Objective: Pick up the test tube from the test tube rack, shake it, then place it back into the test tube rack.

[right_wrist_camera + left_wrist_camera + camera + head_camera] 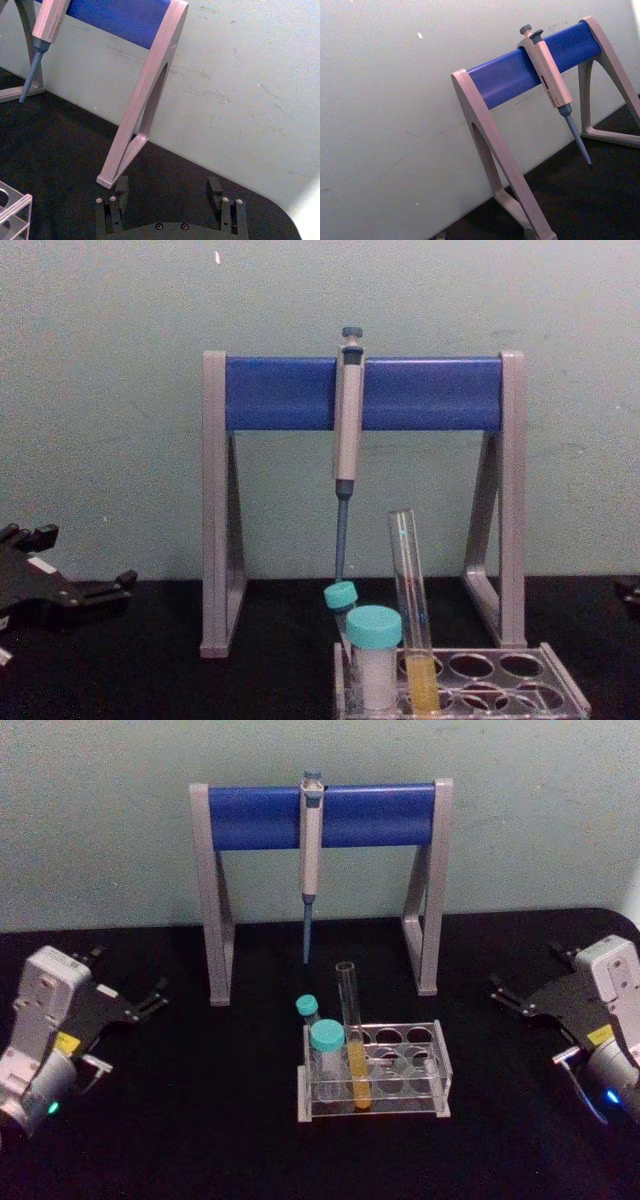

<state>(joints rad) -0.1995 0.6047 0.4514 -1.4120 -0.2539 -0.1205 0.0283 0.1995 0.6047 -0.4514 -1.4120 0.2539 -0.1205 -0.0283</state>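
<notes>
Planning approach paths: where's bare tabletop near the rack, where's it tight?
Bare table lies between the left end effector and the rack, between the rack and the right end effector, and in front of the rack. Crowded: the rack's left end, where the test tube stands beside two capped tubes, pipette hanging behind.

A pale green, faintly scuffed wall (100, 840) rises directly behind the matte black table top (200, 1140).
</notes>
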